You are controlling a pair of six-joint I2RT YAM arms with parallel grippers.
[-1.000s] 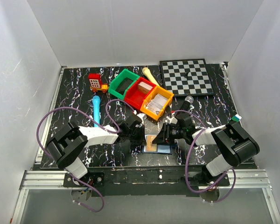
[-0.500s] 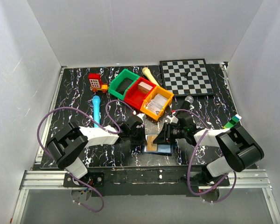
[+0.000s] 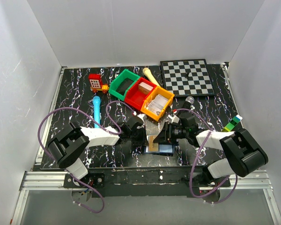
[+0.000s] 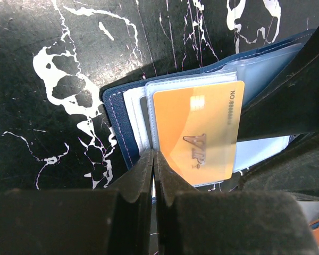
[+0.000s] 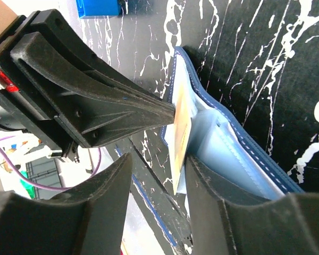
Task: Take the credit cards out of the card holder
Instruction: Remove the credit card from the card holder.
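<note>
Your card holder (image 3: 160,149) lies open at the middle of the near edge of the surface (image 3: 75,93). It is navy outside and pale blue inside, with an orange card (image 4: 199,133) at its clear sleeve (image 4: 191,82). The left wrist view reads "VIP" on that card; the right wrist view shows it only edge-on. The left end effector (image 4: 153,159) has its fingers together at the holder's edge. The right end effector (image 5: 159,162) has its fingers apart, straddling the card.

At the card holder (image 3: 166,150) (orange card (image 3: 152,143) showing), left gripper (image 3: 143,138) meets right gripper (image 3: 161,139).
</note>
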